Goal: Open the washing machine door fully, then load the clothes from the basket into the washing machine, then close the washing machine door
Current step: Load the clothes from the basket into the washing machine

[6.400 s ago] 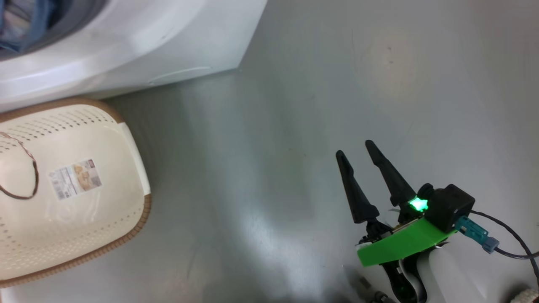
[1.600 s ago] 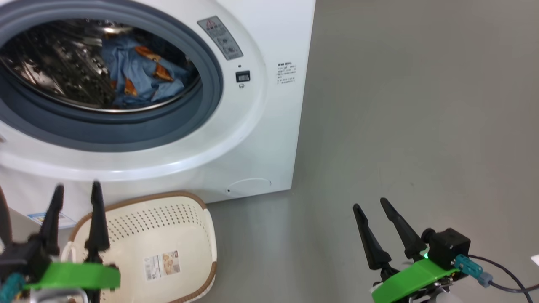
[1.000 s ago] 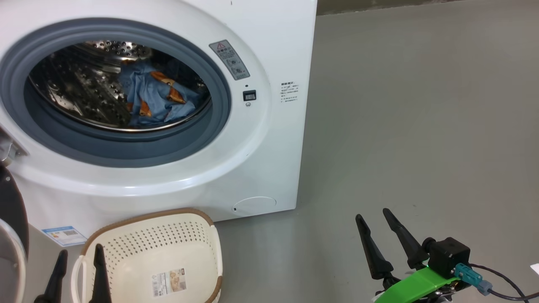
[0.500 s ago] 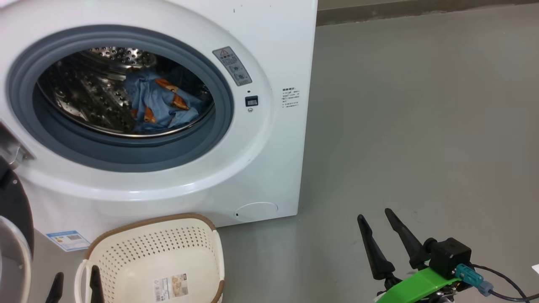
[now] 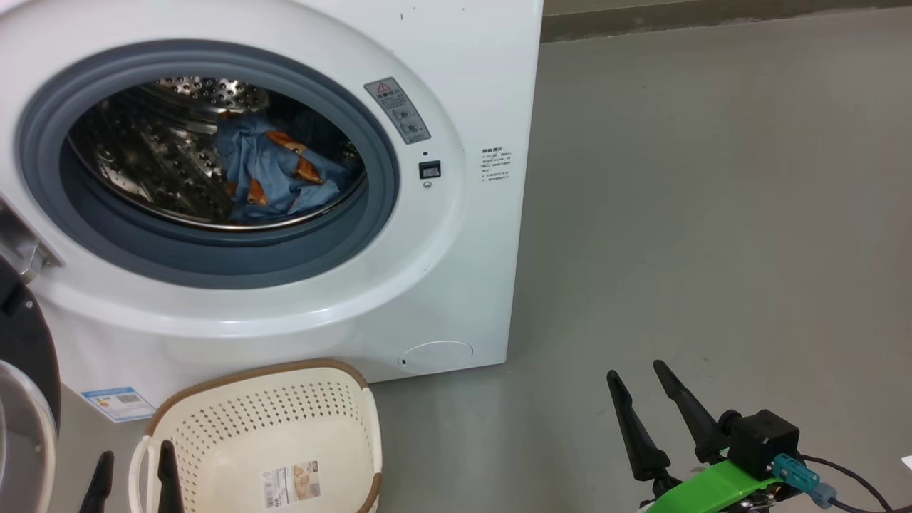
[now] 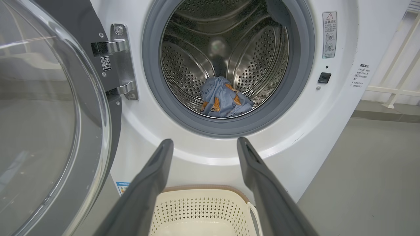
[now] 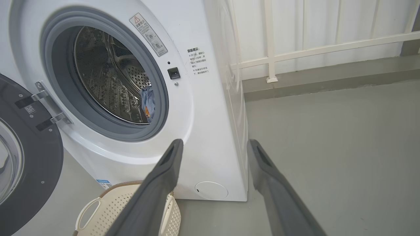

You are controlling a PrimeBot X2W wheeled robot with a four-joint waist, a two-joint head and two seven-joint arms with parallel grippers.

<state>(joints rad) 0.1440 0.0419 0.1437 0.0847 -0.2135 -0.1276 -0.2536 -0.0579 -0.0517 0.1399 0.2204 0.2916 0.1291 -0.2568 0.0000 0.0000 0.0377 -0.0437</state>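
The washing machine (image 5: 456, 85) stands with its door (image 6: 49, 114) swung wide open to the left on its hinge. Light blue clothes (image 5: 274, 174) lie inside the steel drum, also seen in the left wrist view (image 6: 224, 98). The cream basket (image 5: 263, 434) sits on the floor in front of the machine and holds only its paper label. My left gripper (image 5: 137, 452) is open over the basket's left side, with nothing between its fingers. My right gripper (image 5: 636, 370) is open above bare floor to the right of the machine, also holding nothing.
Grey floor (image 5: 712, 214) stretches free to the right of the machine. A white railing (image 7: 295, 49) runs along the wall behind. A round white flap (image 5: 436, 354) and a blue label (image 5: 117, 402) sit low on the machine's front.
The head camera has tilted up from the floor and basket to the open drum. My left gripper has stayed at about the same height. The right gripper has risen.
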